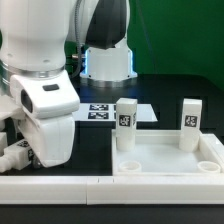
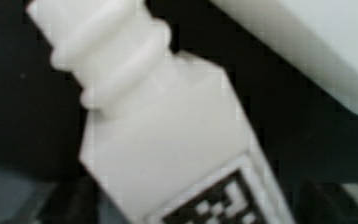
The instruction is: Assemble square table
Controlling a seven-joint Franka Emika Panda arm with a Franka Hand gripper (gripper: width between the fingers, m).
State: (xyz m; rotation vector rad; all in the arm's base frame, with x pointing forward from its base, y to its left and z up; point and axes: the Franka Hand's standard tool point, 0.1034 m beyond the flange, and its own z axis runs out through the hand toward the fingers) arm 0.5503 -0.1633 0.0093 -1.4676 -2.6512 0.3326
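On the black table (image 1: 165, 113) the square panel (image 1: 170, 166) carries two upright legs (image 1: 126, 124) (image 1: 191, 124)

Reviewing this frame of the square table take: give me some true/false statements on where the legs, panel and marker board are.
1. Two legs stand upright at the square panel's back corners in the exterior view. True.
2. Every corner socket holds a leg. False: the front sockets are empty.
3. The marker board lies inside the panel. False: it lies on the table behind it.
4. The wrist view shows a tagged leg close up. True.
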